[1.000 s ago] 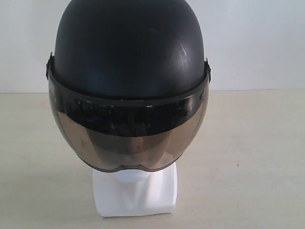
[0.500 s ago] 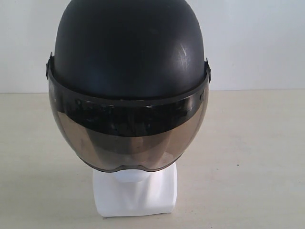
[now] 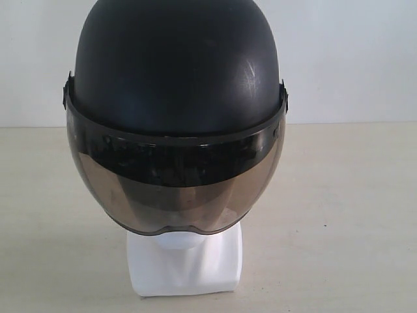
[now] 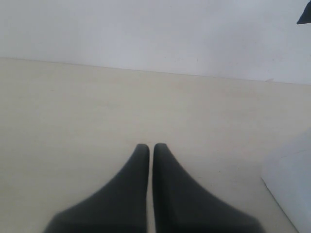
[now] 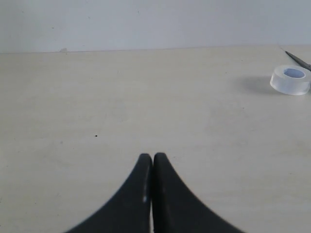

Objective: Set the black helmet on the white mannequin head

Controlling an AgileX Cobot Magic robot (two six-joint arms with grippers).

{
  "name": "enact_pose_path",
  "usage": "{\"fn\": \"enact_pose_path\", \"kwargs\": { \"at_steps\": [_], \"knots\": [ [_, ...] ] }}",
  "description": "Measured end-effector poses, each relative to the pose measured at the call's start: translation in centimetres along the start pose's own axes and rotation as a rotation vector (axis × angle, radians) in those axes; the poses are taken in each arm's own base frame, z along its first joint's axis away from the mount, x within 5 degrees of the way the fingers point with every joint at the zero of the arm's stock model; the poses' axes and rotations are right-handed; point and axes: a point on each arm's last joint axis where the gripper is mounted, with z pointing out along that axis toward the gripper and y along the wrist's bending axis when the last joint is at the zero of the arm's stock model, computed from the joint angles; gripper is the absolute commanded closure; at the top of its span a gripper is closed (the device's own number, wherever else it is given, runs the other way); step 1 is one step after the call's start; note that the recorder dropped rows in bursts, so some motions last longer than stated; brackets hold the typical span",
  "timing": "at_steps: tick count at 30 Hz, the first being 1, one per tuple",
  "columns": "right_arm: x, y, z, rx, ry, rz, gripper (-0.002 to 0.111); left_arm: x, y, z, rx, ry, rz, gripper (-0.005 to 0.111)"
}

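The black helmet (image 3: pixel 176 72) sits on the white mannequin head (image 3: pixel 186 264), its smoky visor (image 3: pixel 176 189) down over the face, so only the chin and blocky neck base show. Neither gripper appears in the exterior view. In the left wrist view my left gripper (image 4: pixel 151 147) is shut with nothing between its fingers, above bare tabletop; a white corner of the mannequin's neck base (image 4: pixel 290 189) shows at the frame's edge. My right gripper (image 5: pixel 152 156) is shut and empty too, over bare table.
A clear roll of tape (image 5: pixel 290 79) lies on the beige table (image 3: pixel 339 195) in the right wrist view, with a thin dark object (image 5: pixel 299 61) beside it. A white wall (image 3: pixel 352 59) stands behind the table.
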Motion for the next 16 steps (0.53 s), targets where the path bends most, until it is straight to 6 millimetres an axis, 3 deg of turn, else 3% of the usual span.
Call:
{"fn": "enact_pose_path", "kwargs": {
  "at_steps": [16],
  "knots": [
    [-0.06,0.01,0.00,-0.001,-0.006,0.002,0.108,0.00,0.00,0.00,0.000,0.000,0.000,0.102]
  ]
}}
